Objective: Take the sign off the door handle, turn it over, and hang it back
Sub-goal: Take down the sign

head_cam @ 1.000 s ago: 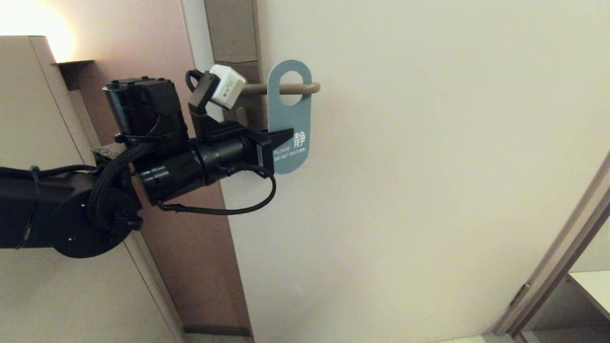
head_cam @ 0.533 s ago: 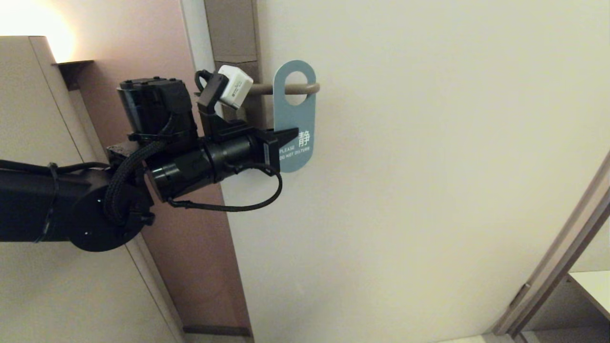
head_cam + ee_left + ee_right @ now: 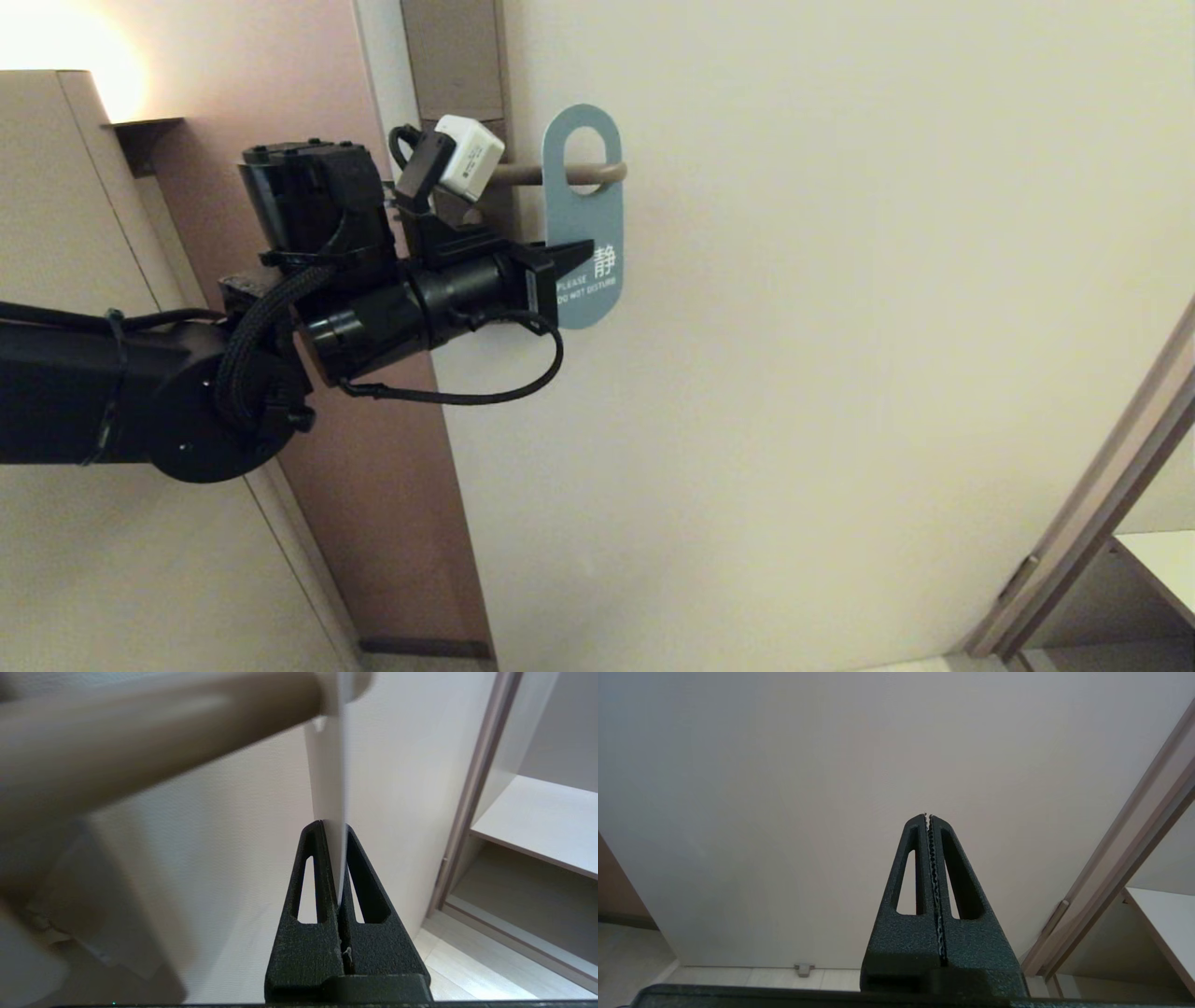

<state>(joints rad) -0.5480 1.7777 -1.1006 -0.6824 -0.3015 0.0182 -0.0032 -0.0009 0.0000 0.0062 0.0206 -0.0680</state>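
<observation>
The blue sign (image 3: 586, 224) reading "PLEASE DO NOT DISTURB" is on the beige door handle (image 3: 560, 173), the lever passing through the lower part of its oval hole near the rounded tip. My left gripper (image 3: 581, 252) is shut on the sign's left edge at mid height. In the left wrist view the sign (image 3: 332, 788) shows edge-on, pinched between the black fingers (image 3: 317, 858), with the handle (image 3: 154, 746) blurred close by. My right gripper (image 3: 928, 817) is shut and empty, facing the bare door; it is outside the head view.
The cream door (image 3: 840, 327) fills most of the view. The brownish lock plate (image 3: 457, 65) and door frame are to the left, behind my left arm. A cupboard edge and shelf (image 3: 1158, 560) stand at the lower right.
My left gripper has moved right and up with the sign. The sign has slid along the handle toward its tip and risen, so the lever now sits lower in the hole.
</observation>
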